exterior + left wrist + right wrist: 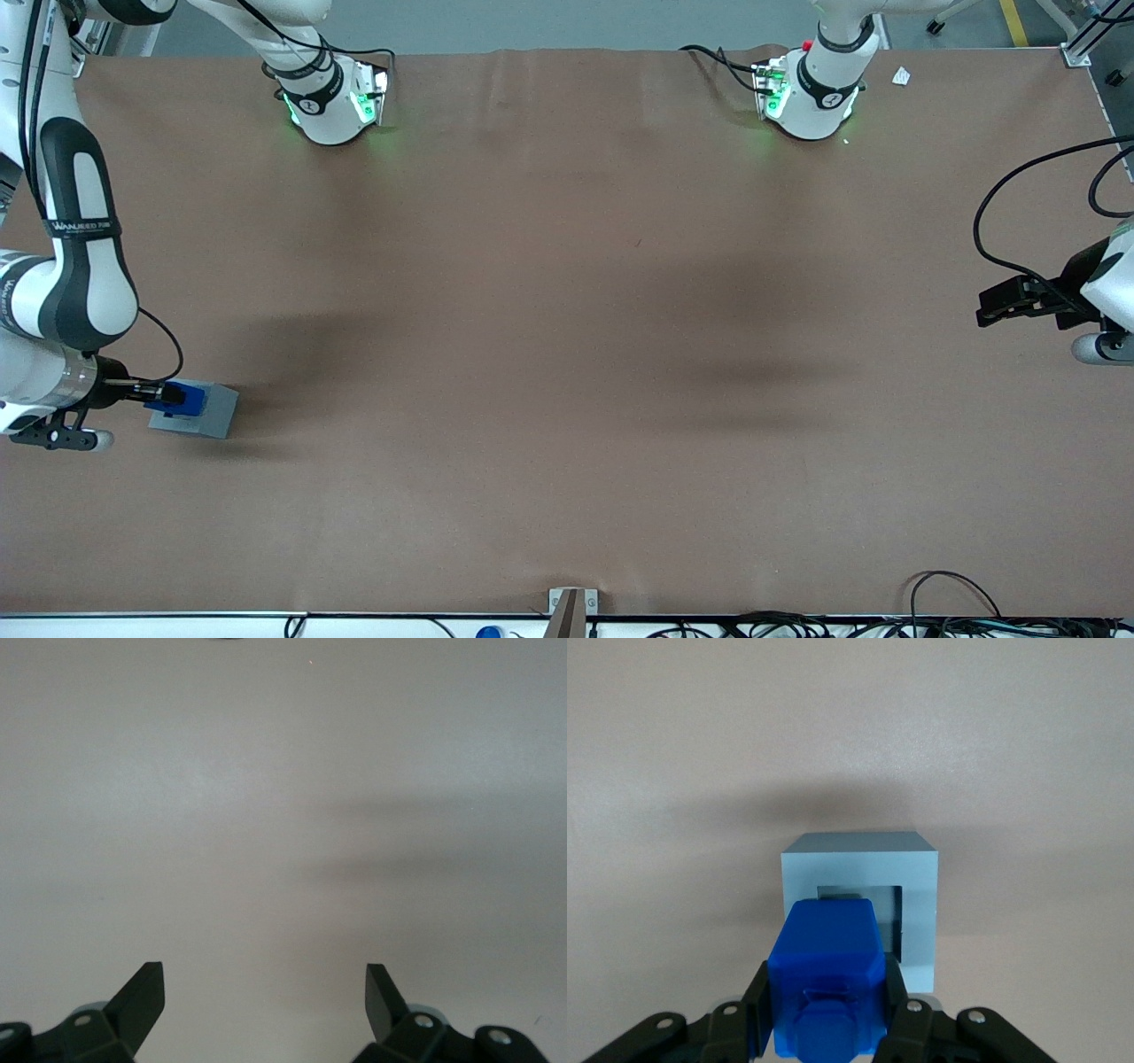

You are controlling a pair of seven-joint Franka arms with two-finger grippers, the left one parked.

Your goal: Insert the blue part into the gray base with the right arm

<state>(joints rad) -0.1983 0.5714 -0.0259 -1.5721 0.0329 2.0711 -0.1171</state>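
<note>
**Blue part held over gray base, not seated**

Right arm (66, 292) sits at the working arm's end of the table (567, 354), wrist low and pointing down. Its gripper (168, 395) is clamped on the blue part (188, 398), fingers (757, 1010) pressed against both sides of the block. In the front view the blue part overlaps the top of the gray base (208, 416), which rests flat on the table.

Wrist view: blue part (826, 979) is in the gripper (828, 1028), lined up over the square recess in the gray base (917, 895) and covering most of it. A strip of the recess shows along one side and the top edge. Whether the part's lower end has entered the recess, can't tell. Base casts a soft shadow on the table (673, 771).
</note>
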